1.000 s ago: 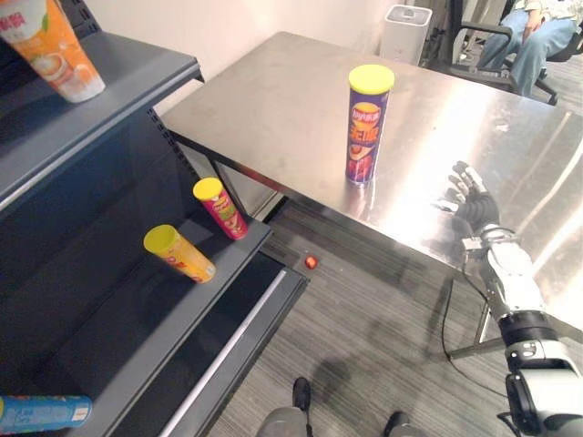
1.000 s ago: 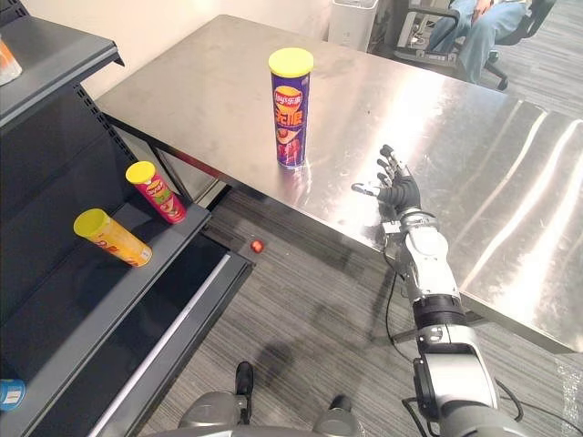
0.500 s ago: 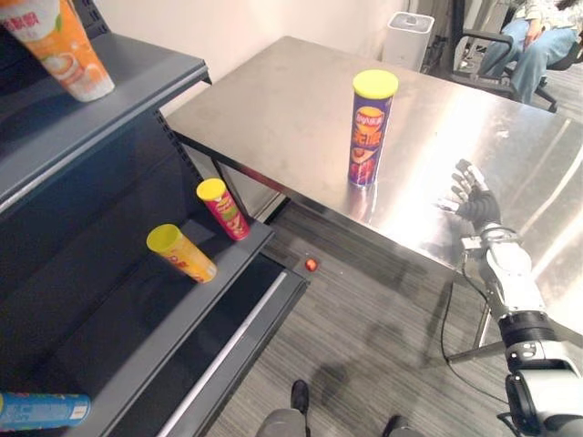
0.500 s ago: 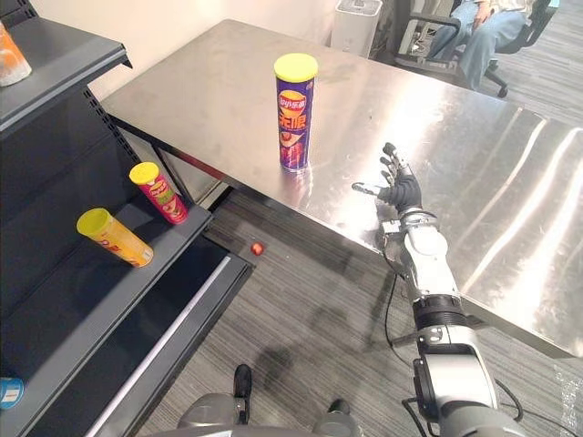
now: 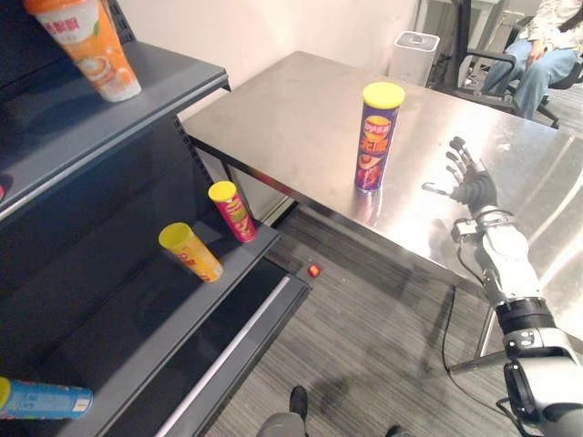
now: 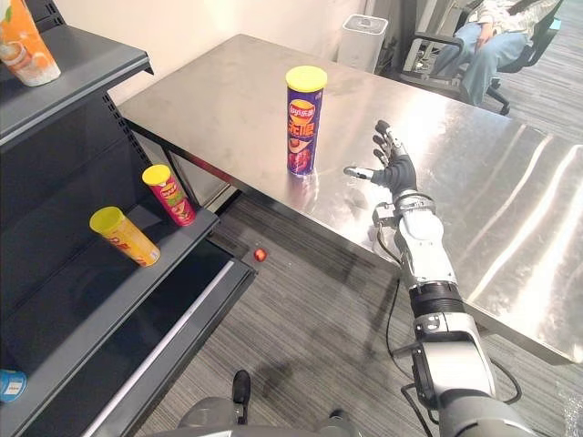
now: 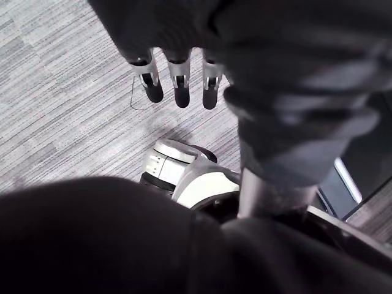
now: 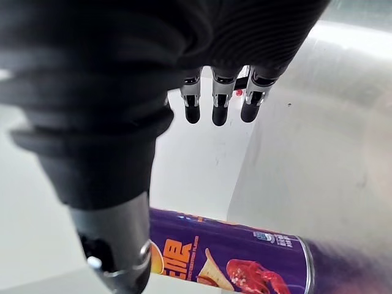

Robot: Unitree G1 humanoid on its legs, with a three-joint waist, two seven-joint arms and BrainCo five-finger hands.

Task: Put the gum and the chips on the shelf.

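A tall purple chips can (image 5: 377, 137) with a yellow lid stands upright near the front edge of the steel table (image 5: 291, 109). To its right my right hand (image 5: 471, 187) hovers open over the table, fingers spread and thumb pointing at the can, a short gap away. The right wrist view has the can (image 8: 233, 260) past the thumb, not touched. The dark shelf (image 5: 137, 309) stands at the left. My left hand (image 7: 177, 79) hangs over the carpet with straight fingers and holds nothing.
On the lower shelf board stand a yellow can (image 5: 189, 252), a red can (image 5: 233, 210) and a blue can (image 5: 46, 401). An orange pack (image 5: 86, 45) stands on the upper board. A small red object (image 5: 313, 270) lies on the floor. A white bin (image 5: 414, 55) and a seated person (image 5: 547, 55) are behind the table.
The camera has shifted. My right hand has lifted a little and come closer to the purple can, staying open. The can has not moved.
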